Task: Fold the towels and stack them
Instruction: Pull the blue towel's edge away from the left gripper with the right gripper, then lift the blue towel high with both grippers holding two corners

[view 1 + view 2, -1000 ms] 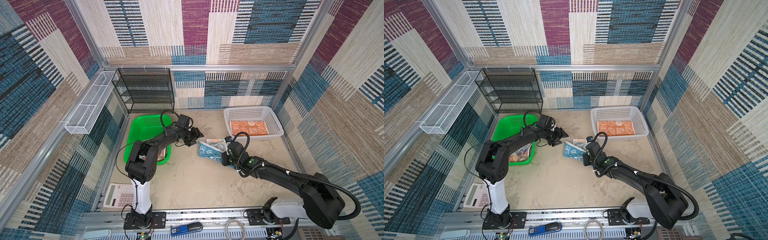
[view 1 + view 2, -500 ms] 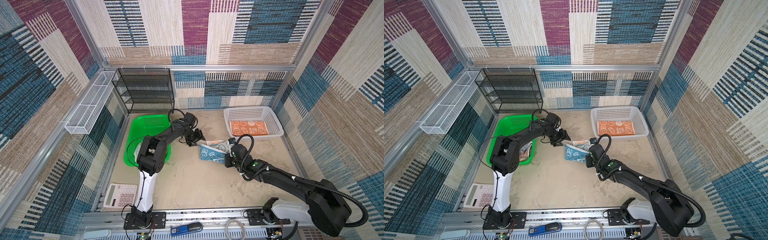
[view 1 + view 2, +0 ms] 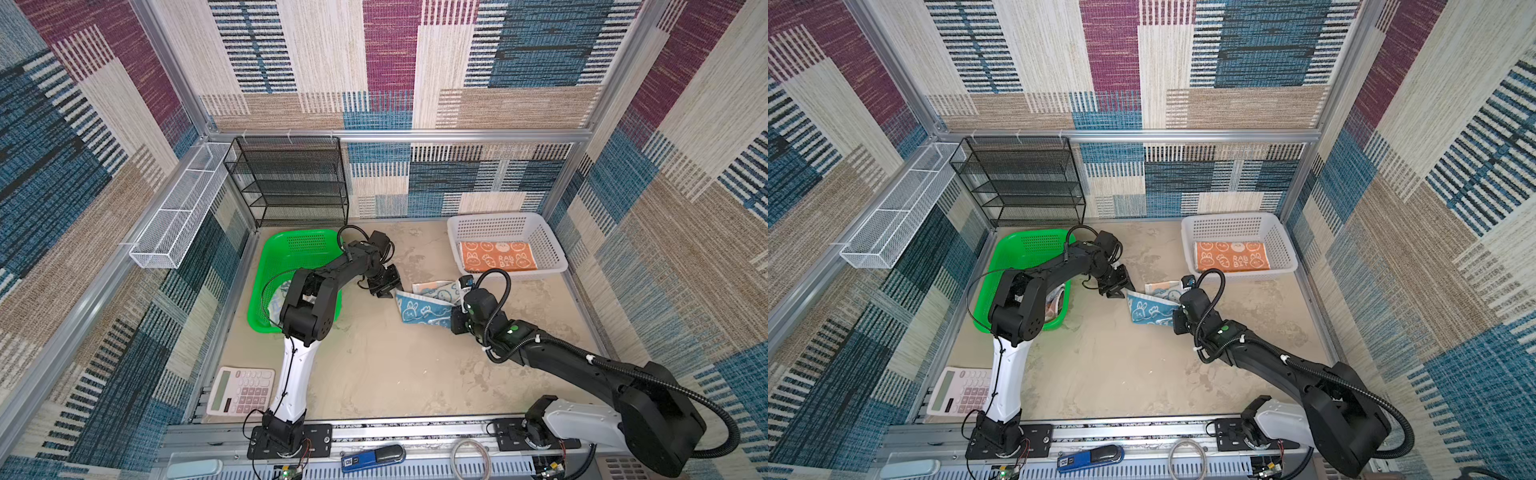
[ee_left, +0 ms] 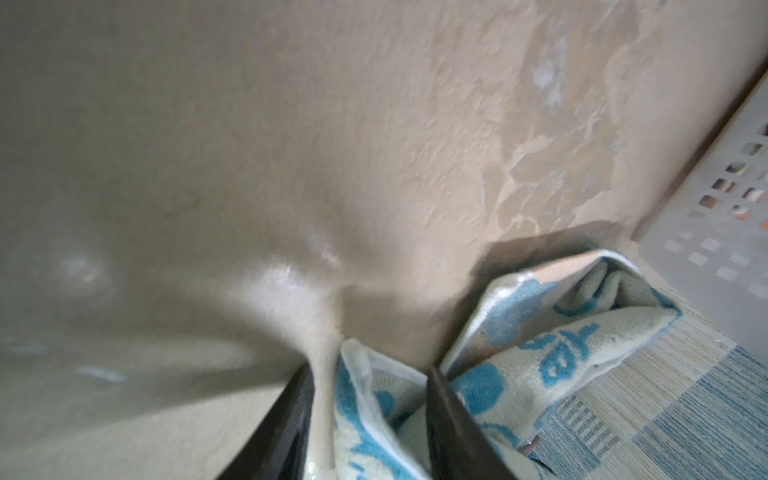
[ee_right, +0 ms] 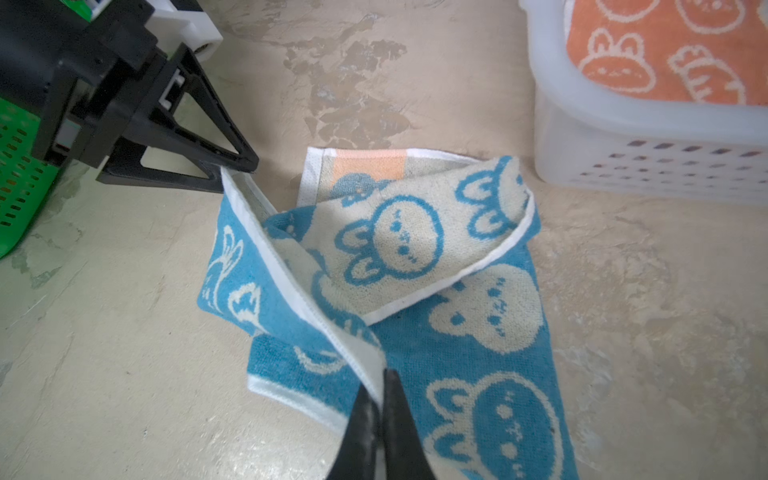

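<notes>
**Op:** Surface and room?

**Obs:** Your table (image 3: pixel 395 374) is mottled beige, scuffed in patches. Patchwork woven panels wall it in on three sides. Black mesh rack (image 3: pixel 291 183) at the back, white wire tray (image 3: pixel 178 224) on the left wall, calculator (image 3: pixel 241 390) at the near left corner. Green basket (image 3: pixel 299 245) back left, with a pale cloth (image 3: pixel 1057 307) in it, mostly behind your left arm. White basket (image 3: pixel 546 245) back right, orange towel (image 3: pixel 496 259) lying flat inside.

**Op:** The blue one?

**Obs:** Blue towel (image 3: pixel 419 309) is on the table between the baskets, just in front of the white one. Rumpled; one flap turned over, pale side up.

**Op:** Arms?

**Obs:** Your left arm reaches out over the green basket, wrist low. Left gripper (image 5: pixel 232 172) straddles the towel's far corner, fingers apart; the wrist view shows a gap beside the cloth. Your right arm stretches in low from the near right. Right gripper (image 5: pixel 380 374) is pressed together on the blue towel's white hem. That hem runs from one gripper to the other.
</notes>
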Motion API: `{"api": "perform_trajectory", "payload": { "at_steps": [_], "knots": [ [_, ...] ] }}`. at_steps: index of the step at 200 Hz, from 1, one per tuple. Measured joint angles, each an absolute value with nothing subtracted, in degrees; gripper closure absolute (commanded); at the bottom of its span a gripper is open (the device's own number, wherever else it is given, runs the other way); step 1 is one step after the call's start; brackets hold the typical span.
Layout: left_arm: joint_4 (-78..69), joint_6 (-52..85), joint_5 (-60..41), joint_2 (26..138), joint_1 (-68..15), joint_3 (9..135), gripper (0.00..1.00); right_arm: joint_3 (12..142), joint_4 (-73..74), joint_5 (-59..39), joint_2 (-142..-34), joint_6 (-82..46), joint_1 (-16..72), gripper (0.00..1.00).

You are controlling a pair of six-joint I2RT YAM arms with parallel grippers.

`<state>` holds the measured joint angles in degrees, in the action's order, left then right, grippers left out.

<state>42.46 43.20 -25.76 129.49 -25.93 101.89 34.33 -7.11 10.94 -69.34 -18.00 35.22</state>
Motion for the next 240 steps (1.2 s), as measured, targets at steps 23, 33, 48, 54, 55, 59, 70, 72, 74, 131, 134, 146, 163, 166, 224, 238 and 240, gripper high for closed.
{"api": "perform_trajectory", "payload": {
  "at_steps": [23,33,48,54,55,59,70,72,74,131,134,146,163,166,224,238,240],
  "knots": [
    [42.65,42.7,-25.67,129.69,-25.93,101.89,0.72,34.33,-7.11,11.07,-69.32,-18.0,35.18,1.0],
    [42.65,42.3,-25.63,129.73,-25.93,101.89,0.75,34.33,-7.11,11.11,-69.32,-18.0,35.18,1.0],
    [42.68,41.76,-25.56,129.8,-25.93,101.78,0.82,34.33,-7.11,11.11,-69.28,-18.0,35.18,1.0],
    [42.72,41.56,-25.34,129.86,-25.93,101.75,0.86,34.33,-7.11,11.11,-69.23,-18.0,35.16,1.0],
    [42.74,41.54,-25.32,129.86,-25.93,101.75,0.86,34.33,-7.11,11.11,-69.21,-18.0,35.16,1.0],
    [42.76,41.3,-25.12,129.95,-25.93,101.75,0.88,34.33,-7.11,11.11,-69.19,-18.0,35.16,1.0],
    [42.89,40.36,-24.53,130.17,-25.93,101.75,0.96,34.33,-7.09,11.11,-69.06,-18.0,35.16,1.0],
    [42.92,40.36,-24.51,130.21,-25.93,101.75,0.98,34.33,-7.11,11.11,-69.01,-18.0,35.14,1.0],
    [42.96,40.34,-24.51,130.26,-25.93,101.78,0.99,34.33,-7.11,11.11,-68.97,-18.0,35.14,1.0],
    [48.45,37.98,-21.52,129.69,-25.39,107.96,1.0,40.84,-8.73,10.92,-67.72,-17.96,34.57,1.0],
    [49.01,37.65,-21.08,129.23,-25.21,108.66,1.0,41.74,-8.93,10.87,-67.72,-17.93,34.52,1.0],
    [50.96,36.86,-19.51,126.91,-24.38,111.68,1.0,45.82,-9.61,10.85,-68.03,-17.58,34.33,1.0],
    [54.04,35.88,-16.67,123.02,-22.87,117.54,1.0,52.34,-10.63,11.0,-69.28,-16.38,34.09,1.0],
    [54.46,35.66,-15.99,122.39,-22.59,118.8,1.0,53.45,-10.81,10.98,-69.56,-16.32,34.06,1.0],
    [67.59,31.31,-6.15,119.15,-20.88,150.76,1.0,76.12,-15.79,11.75,-74.54,-9.56,33.01,1.0],
    [69.06,31.0,-6.13,117.38,-20.75,153.14,1.0,79.94,-17.19,11.38,-74.63,-8.16,32.93,1.0],
    [69.28,30.94,-6.13,116.97,-20.75,153.25,1.0,80.47,-17.47,11.22,-74.63,-7.84,32.93,1.0]
  ]
}}
